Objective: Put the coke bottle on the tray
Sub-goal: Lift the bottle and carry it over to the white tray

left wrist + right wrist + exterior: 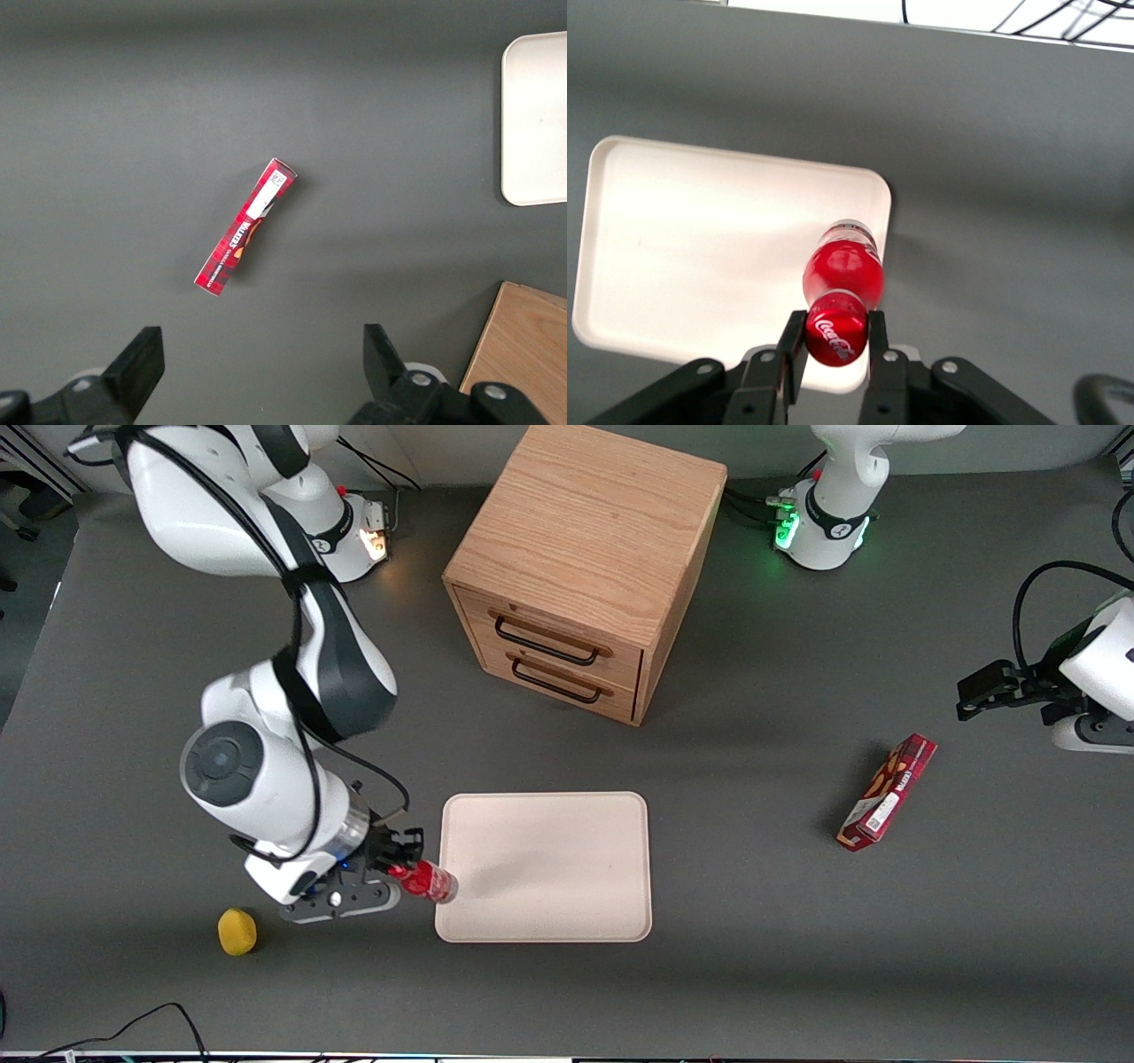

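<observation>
The coke bottle (429, 881) is a small red bottle with a red cap and a clear base. My right gripper (397, 871) is shut on its cap end and holds it in the air, tilted, over the edge of the cream tray (567, 841) that faces the working arm's end of the table. In the right wrist view the black fingers (792, 347) clamp the capped top of the coke bottle (842, 301), and the bottle's base hangs above the edge of the tray (700, 248).
A yellow lemon-like object (236, 931) lies on the table beside the gripper, nearer the front camera. A wooden drawer cabinet (580, 567) stands farther from the camera than the tray. A red snack box (888, 792) lies toward the parked arm's end; it also shows in the left wrist view (246, 226).
</observation>
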